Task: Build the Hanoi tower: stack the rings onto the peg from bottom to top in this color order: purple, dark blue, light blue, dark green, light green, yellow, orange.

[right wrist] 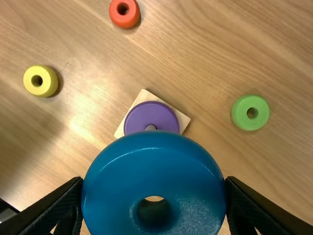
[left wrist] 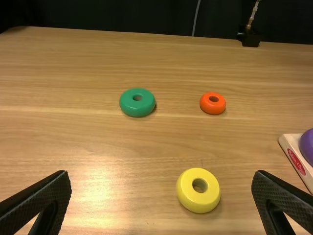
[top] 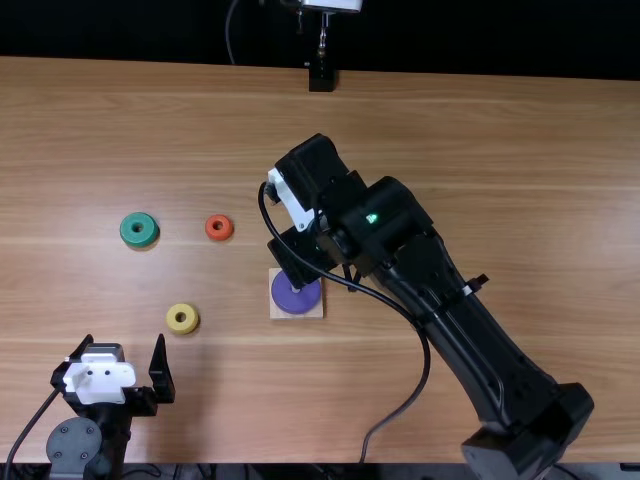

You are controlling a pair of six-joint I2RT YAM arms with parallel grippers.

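Note:
In the top view, my left gripper (top: 124,342) stands open at the lower left, and my right gripper (top: 300,256) is over the wooden base (top: 313,311) with its purple ring (top: 284,294). My right gripper (right wrist: 155,182) is shut on a large blue ring (right wrist: 117,169), held above the table; beyond it the purple ring (right wrist: 152,113) lies around the peg (right wrist: 150,127). Between and ahead of the fingers of my left gripper (left wrist: 161,175) lies the yellow ring (left wrist: 198,190). Green (left wrist: 137,102) and orange (left wrist: 212,103) rings lie farther off. A light green ring (right wrist: 250,112) lies across the base from the yellow one.
My right arm (top: 450,320) stretches diagonally over the table from the lower right, with a loose cable (top: 425,380) hanging beside it. A black stand (top: 321,76) is at the table's far edge (top: 180,63).

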